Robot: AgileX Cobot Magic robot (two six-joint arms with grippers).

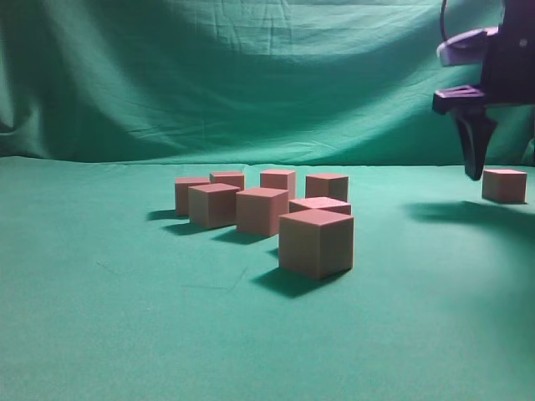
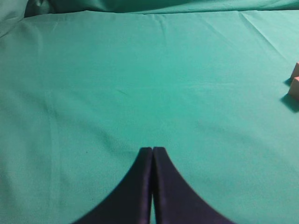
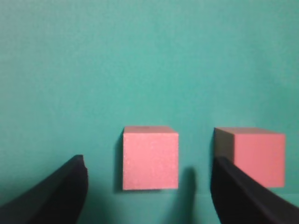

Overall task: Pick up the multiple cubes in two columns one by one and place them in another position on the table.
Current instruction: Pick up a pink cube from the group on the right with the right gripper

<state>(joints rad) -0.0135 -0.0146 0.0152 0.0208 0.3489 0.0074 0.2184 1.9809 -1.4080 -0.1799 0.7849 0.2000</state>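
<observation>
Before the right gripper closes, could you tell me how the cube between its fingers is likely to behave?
The cube looks sharp-edged and flat-sided, so it should sit square between the open right gripper's fingers and probably won't roll. Its matte faces suggest little slipping. It appears small and rigid, likely light, so an off-centre touch might nudge it across the table.

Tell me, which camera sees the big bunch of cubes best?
The exterior view: the bunch of cubes sits whole, mid-table. The left wrist view catches only corners of cubes at its right edge; which ones is unclear. The right wrist view shows two other cubes.

Right claw spread wide over two cubes; green table
</observation>
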